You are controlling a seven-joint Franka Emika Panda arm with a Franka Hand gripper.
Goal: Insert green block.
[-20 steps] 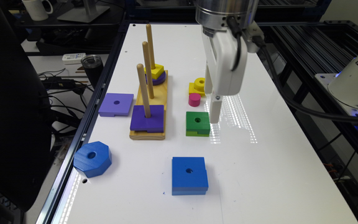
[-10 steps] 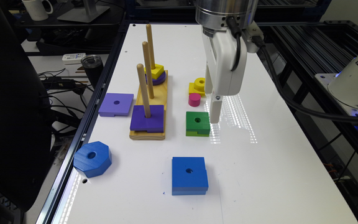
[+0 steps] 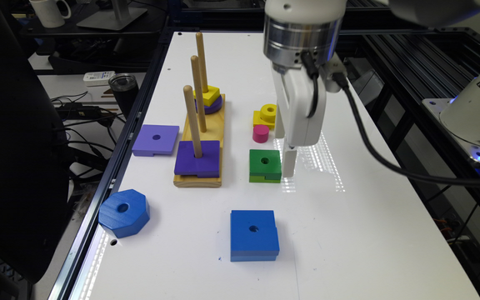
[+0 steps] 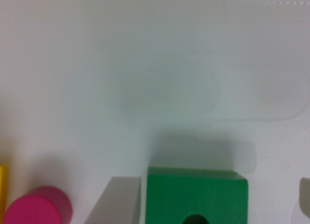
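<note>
Gripper (image 4: 220, 204) fingers above and right of green block (image 3: 265, 165).

Blue square (image 3: 253, 233), blue octagon (image 3: 124, 212), pink cylinder (image 3: 261, 133).

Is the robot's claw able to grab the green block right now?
Not yet. The gripper is open and still higher than the green block, off to its right. Nothing sits between its fingers; the pink cylinder stands apart, outside the fingers.

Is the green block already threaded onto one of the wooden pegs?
No, the green block lies flat on the white table, apart from the peg stand.
</note>
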